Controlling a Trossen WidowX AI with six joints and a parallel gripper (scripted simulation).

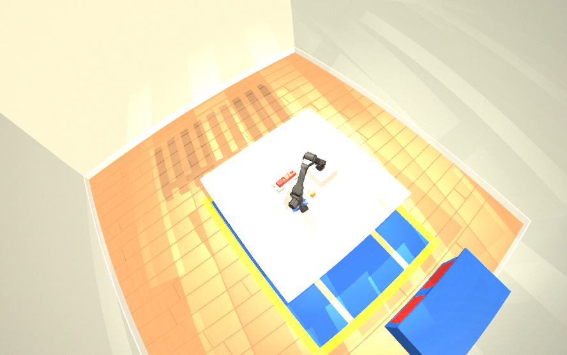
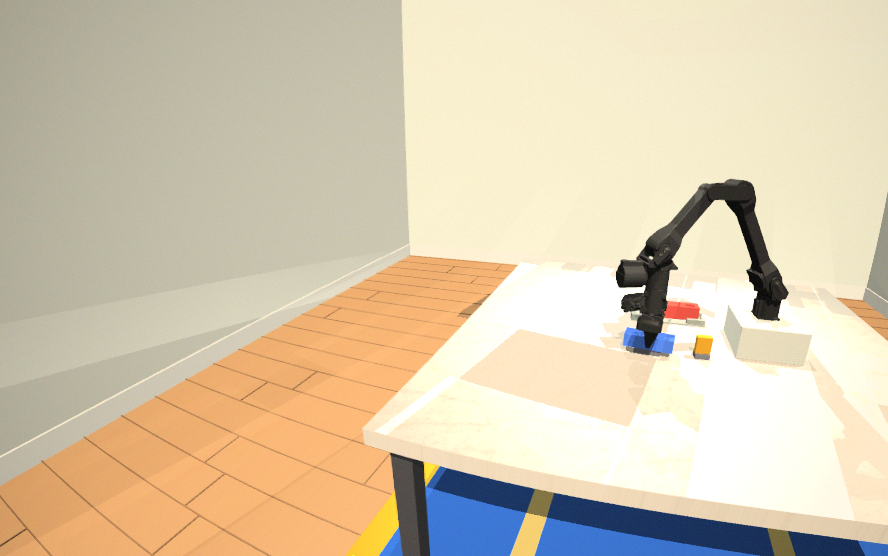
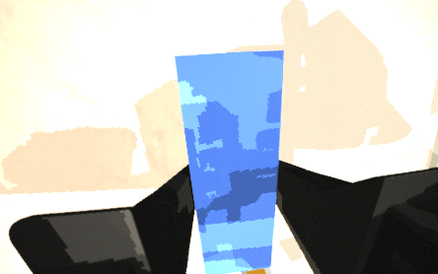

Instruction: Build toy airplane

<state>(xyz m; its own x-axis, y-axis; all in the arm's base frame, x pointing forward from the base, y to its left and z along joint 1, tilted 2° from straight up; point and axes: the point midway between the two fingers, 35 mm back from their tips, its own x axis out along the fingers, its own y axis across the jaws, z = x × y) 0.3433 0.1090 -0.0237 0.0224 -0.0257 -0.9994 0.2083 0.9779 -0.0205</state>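
The blue wing [image 2: 663, 343] [image 3: 232, 148] is between my gripper's fingers [image 2: 650, 340] [image 3: 234, 184], which are shut on its two long sides. It is low over the table, with a dark strip beneath it; I cannot tell whether it is raised. The red fuselage [image 1: 286, 179] [image 2: 683, 311] lies lengthwise in the pale grey jig [image 1: 279, 189] [image 2: 695, 322], with socket openings on top. The arm hides part of both in the exterior view. The orange tail fin [image 1: 313, 193] [image 2: 703, 343] [image 3: 255, 271] stands upright on a dark grey base, apart from the fuselage, between wing and arm base.
The arm is mounted on a white block [image 1: 322, 177] [image 2: 773, 345], close to the tail fin. The white table [image 1: 259, 234] [image 2: 557, 419] carries everything, and its edges lie well away from the parts. Patches of shadow cross the table top.
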